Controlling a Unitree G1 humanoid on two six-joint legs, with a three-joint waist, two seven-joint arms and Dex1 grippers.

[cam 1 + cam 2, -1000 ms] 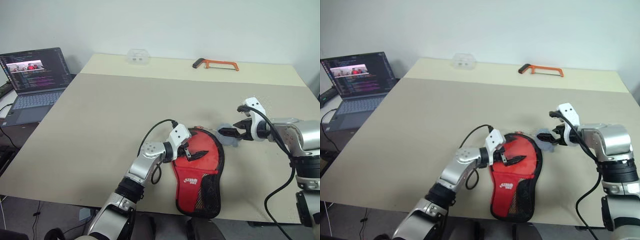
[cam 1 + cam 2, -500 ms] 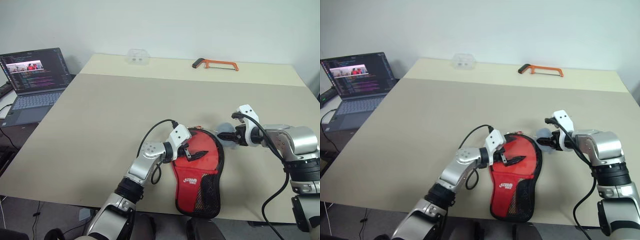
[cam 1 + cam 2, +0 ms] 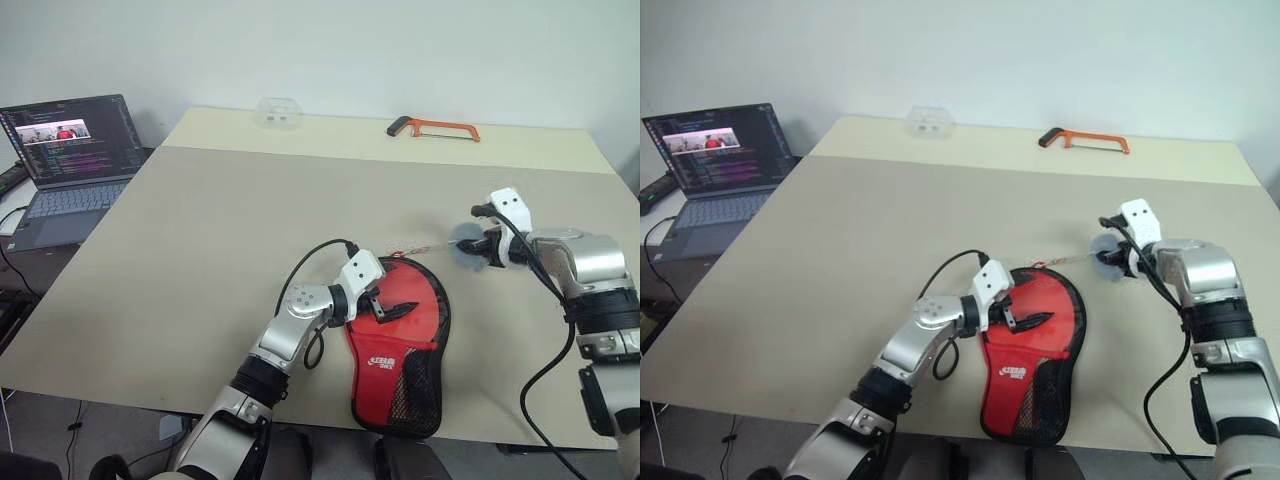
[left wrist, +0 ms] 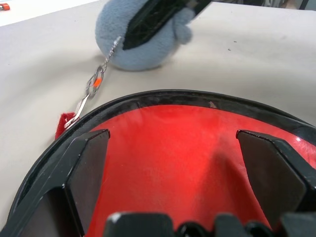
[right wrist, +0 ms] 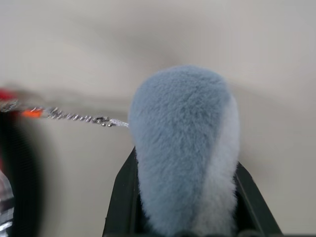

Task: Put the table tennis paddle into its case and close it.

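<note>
Right tool (image 5: pixel 180 207) pinches fuzzy grey-white pouch (image 5: pixel 185 148); chain (image 5: pixel 74 117) taut.

Laboratory or workshop setting: a broad beige counter (image 3: pixel 250 220) against a bare white wall, bearing an orange hacksaw, with an open laptop (image 3: pixel 68 150) beside the counter.

Red case (image 3: pixel 400 340) under left hand (image 3: pixel 385 306), right hand (image 3: pixel 478 247) gripping grey plush pouch (image 3: pixel 466 247)

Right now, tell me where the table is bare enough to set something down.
Free: the wide stretch of table between the laptop, hacksaw and case; also the front left corner. Crowded: around the case, where the left gripper rests and the right gripper pulls the pouch.
</note>
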